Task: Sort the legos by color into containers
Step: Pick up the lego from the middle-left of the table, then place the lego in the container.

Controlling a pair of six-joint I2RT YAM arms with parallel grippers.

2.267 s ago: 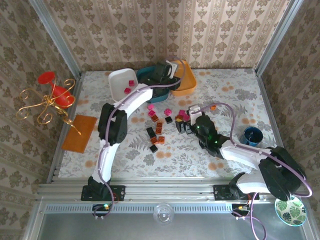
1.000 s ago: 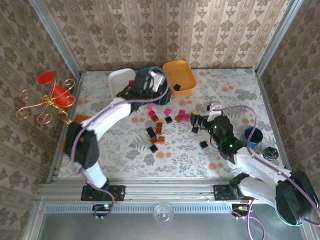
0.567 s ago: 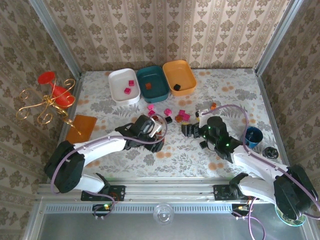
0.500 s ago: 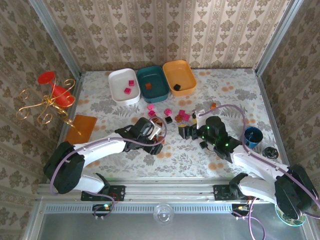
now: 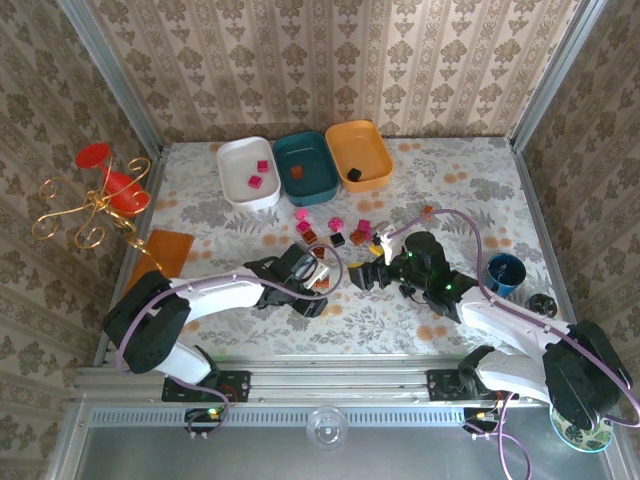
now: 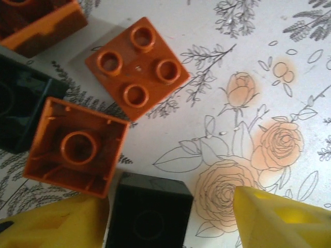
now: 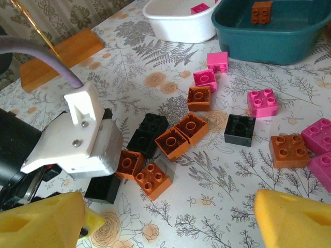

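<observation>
My left gripper (image 6: 168, 206) stands open astride a black lego (image 6: 150, 219) — one finger just beside it, the other apart. My right gripper (image 7: 170, 222) hangs wide open, empty. Loose legos (image 5: 335, 232) lie scattered on my side of the white tray (image 5: 235, 165), teal tray (image 5: 318, 170) and orange tray (image 5: 365, 150).

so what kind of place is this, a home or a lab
Most likely a robot test cell dressed to look homely: wallpapered panels set in a bare aluminium frame, a left arm and right arm bolted to a metal rail, and Lego bricks beside three trays.
</observation>
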